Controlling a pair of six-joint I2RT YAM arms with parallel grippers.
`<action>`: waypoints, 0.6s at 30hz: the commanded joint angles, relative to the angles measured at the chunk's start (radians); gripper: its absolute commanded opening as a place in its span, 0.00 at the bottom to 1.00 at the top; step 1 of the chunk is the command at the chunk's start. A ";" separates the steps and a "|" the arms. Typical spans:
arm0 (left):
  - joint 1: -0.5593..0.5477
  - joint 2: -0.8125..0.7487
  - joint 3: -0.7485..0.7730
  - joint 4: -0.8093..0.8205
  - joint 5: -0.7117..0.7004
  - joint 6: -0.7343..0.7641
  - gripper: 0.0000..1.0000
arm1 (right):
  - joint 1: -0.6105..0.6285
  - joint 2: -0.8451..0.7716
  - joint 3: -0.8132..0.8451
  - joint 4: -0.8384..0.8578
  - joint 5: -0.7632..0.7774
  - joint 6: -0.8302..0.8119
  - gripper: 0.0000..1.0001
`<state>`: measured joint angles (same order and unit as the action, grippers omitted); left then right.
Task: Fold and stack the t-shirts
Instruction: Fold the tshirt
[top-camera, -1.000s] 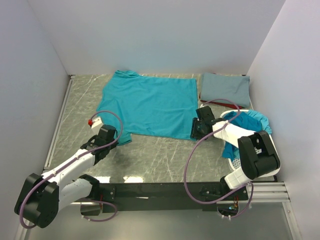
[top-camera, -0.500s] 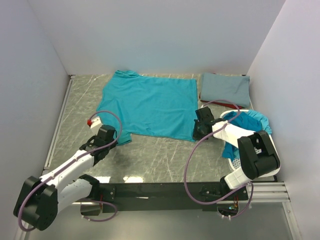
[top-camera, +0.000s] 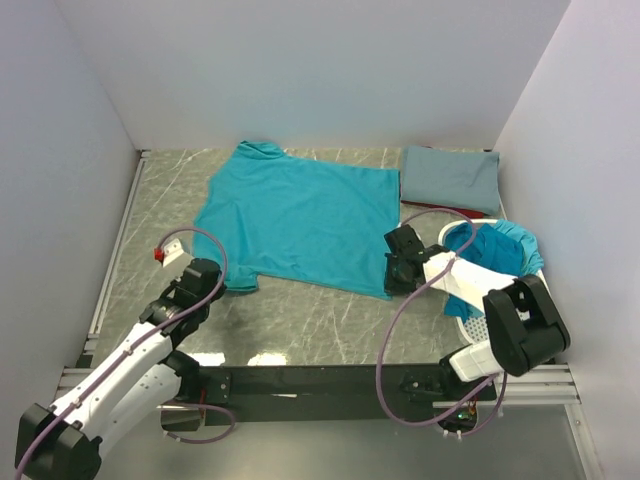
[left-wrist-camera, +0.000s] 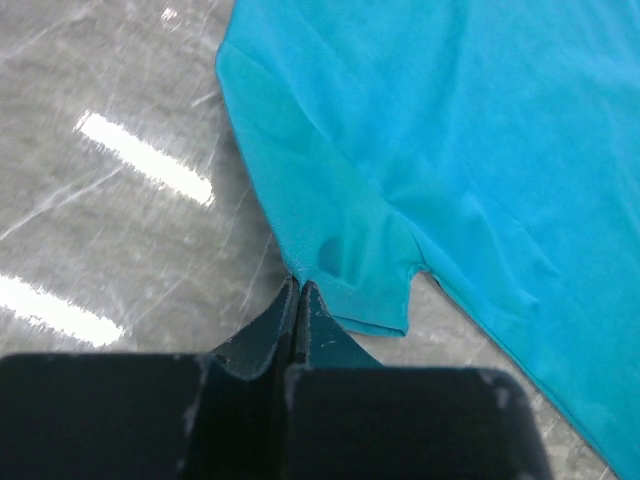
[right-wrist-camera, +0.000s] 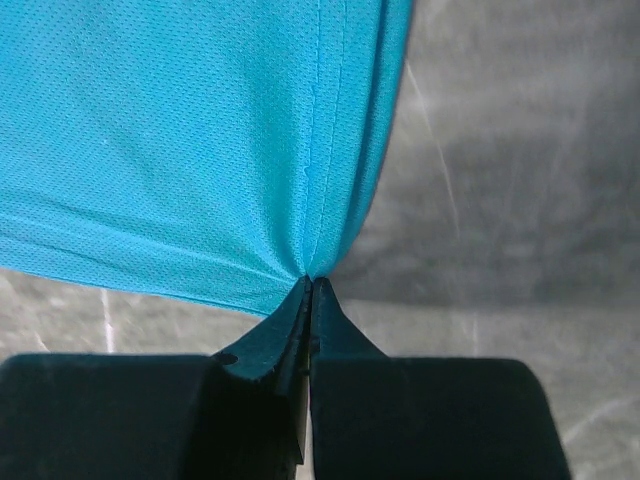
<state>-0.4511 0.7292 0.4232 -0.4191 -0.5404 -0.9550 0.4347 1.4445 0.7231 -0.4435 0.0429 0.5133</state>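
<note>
At its near edge, pinching teal shirt (top-camera: 300, 210) with left gripper (left-wrist-camera: 298, 290) and right gripper (right-wrist-camera: 308, 285), both clamped shut, seemingly spreading it. Next: lift evenly, fold.

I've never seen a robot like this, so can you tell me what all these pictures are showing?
It is a robot with two arms bolted to a table. The big picture looks down from above. The other two come from small cameras on the wrists, so you see each arm's black fingers up close. A teal t-shirt lies spread on the table, a folded grey-blue shirt sits at the back, and a white basket on the right holds more teal cloth. The left gripper pinches the spread shirt's sleeve, and the right gripper pinches a bottom corner. Both are shut on it.
</note>
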 joint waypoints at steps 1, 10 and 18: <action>-0.030 -0.034 0.046 -0.089 -0.059 -0.068 0.01 | 0.016 -0.068 -0.033 -0.074 0.023 0.025 0.00; -0.070 -0.048 0.049 -0.012 -0.049 -0.018 0.01 | 0.052 -0.125 -0.034 -0.078 0.041 0.037 0.00; -0.070 0.147 0.086 0.307 -0.039 0.136 0.01 | 0.026 -0.062 0.061 -0.055 0.057 -0.010 0.00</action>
<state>-0.5171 0.8215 0.4477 -0.2836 -0.5724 -0.9051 0.4793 1.3685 0.7197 -0.5098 0.0658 0.5297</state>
